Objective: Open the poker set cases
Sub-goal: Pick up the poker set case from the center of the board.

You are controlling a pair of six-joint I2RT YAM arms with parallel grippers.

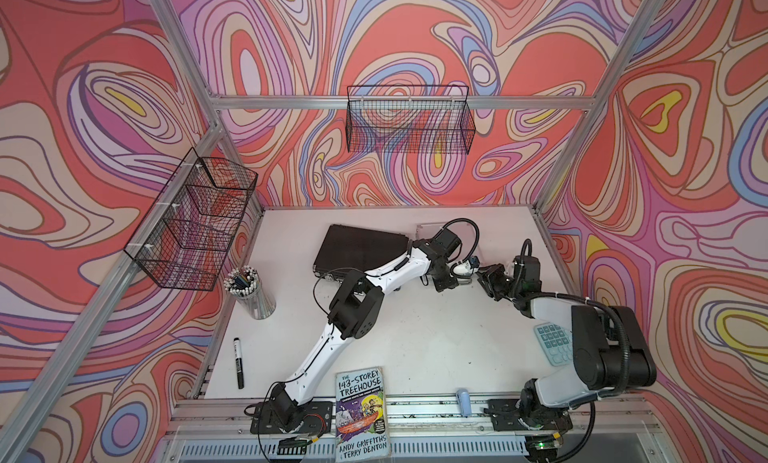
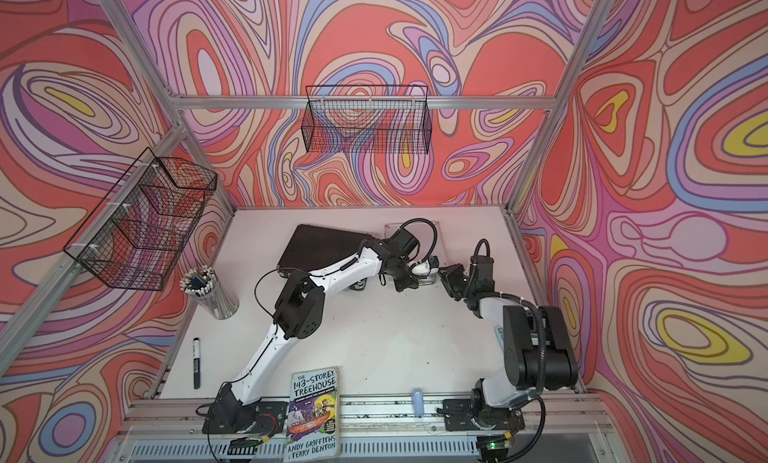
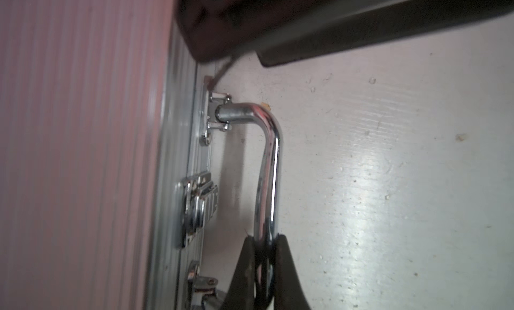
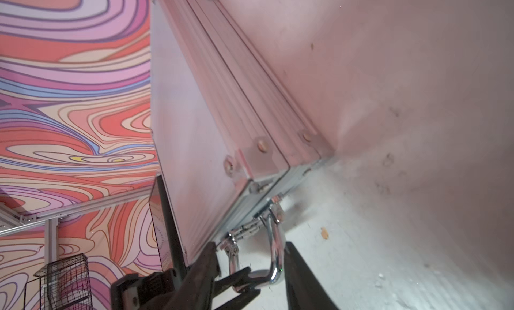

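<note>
left jaws: pressed together on the chrome handle (image 3: 271,166) of the silver case (image 3: 83,155). The dark fingers (image 3: 290,269) pinch its long bar from both sides.
right jaws: spread part-way and holding nothing, with the bend of the handle (image 4: 275,239) between the fingers (image 4: 303,280). One finger lies by the case's front edge near a corner and the other is out over the tabletop (image 4: 417,239). Whether either touches metal cannot be told.
silver case: ribbed aluminium, flat on the tabletop at the back right with its lid down. In both top views it is mostly hidden under the left arm (image 1: 395,269), and only a pale corner shows (image 1: 424,229).
latch: a chrome latch (image 3: 199,208) on the front edge just beside the handle, lying flat against the case.
black case: (image 1: 357,249) flat at the back centre with its lid down, just left of the silver case. Neither jaws are on it, and the left arm crosses above its near corner.
right arm: (image 1: 552,307) reaches in from the right, so its jaws face the left jaws across the handle.
elsewhere on the tabletop: a paperback book (image 1: 361,411) at the front edge, a black marker (image 1: 239,363) and a cup of pencils (image 1: 249,292) to the left, and a teal calculator (image 1: 555,342) under the right arm.
</note>
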